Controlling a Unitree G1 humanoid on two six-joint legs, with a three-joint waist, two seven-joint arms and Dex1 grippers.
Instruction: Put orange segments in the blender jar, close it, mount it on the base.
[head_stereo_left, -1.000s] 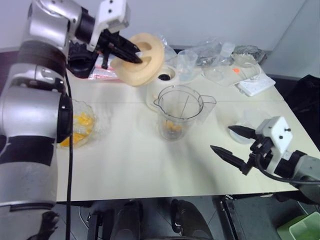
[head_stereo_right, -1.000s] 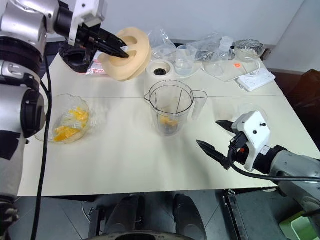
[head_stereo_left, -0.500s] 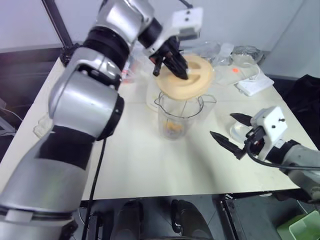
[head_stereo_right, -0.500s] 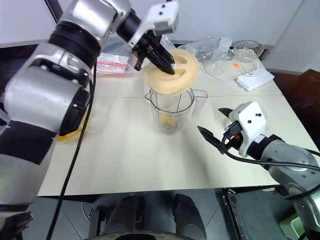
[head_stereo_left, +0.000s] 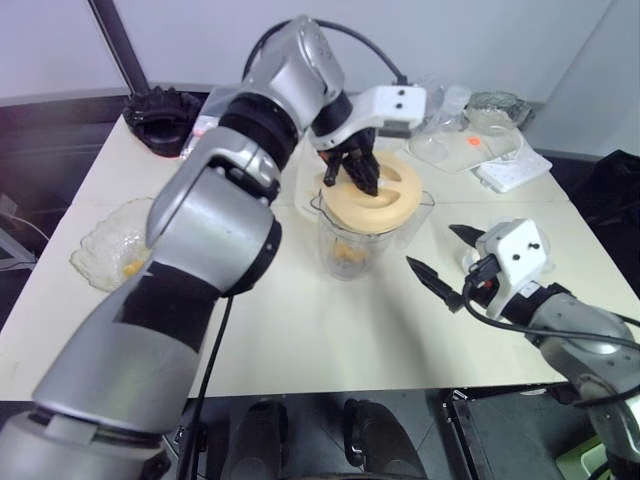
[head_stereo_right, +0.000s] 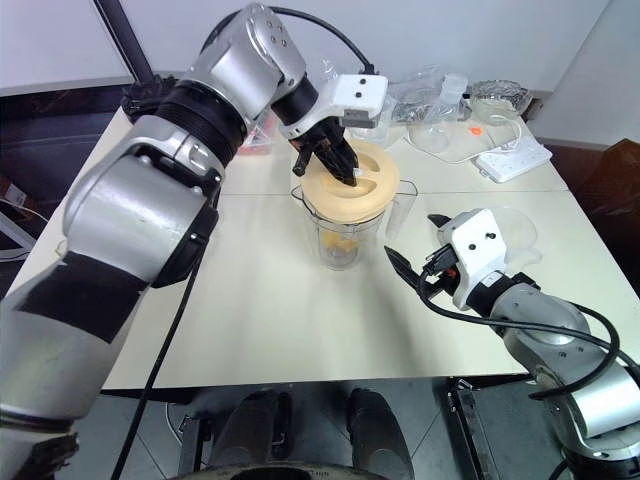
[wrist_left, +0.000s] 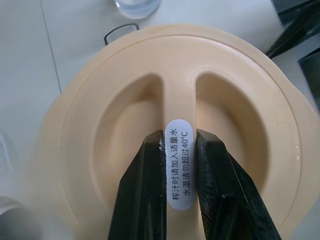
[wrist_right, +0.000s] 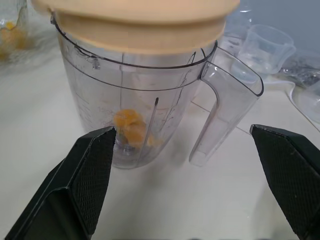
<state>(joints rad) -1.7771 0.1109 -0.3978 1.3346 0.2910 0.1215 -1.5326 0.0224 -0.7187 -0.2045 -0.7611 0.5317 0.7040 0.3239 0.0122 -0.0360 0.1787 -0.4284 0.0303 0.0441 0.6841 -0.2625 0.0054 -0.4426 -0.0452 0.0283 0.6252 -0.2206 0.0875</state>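
The jar (wrist_right: 145, 100) stands near the middle of the surface (head_stereo_left: 300, 330), with a few orange segments (wrist_right: 131, 127) at its bottom. The left gripper (wrist_left: 178, 165) is clamped shut on the raised centre rib of the lid (wrist_left: 100, 145), pinching it from both sides, and holds the lid on top of the jar's mouth; it looks slightly tilted, so whether it is fully seated is hard to tell. The right gripper (head_stereo_right: 412, 247) hovers just beside the jar on its handle side, fingers spread wide and holding nothing, aimed level at the jar's lower half with the handle (wrist_right: 220, 115) between its fingers (wrist_right: 80, 175) in the right wrist view, not touching. A glass bowl (head_stereo_left: 110, 255) with more segments sits near the left edge. The base, behind the jar, is hidden by the lid and arm.
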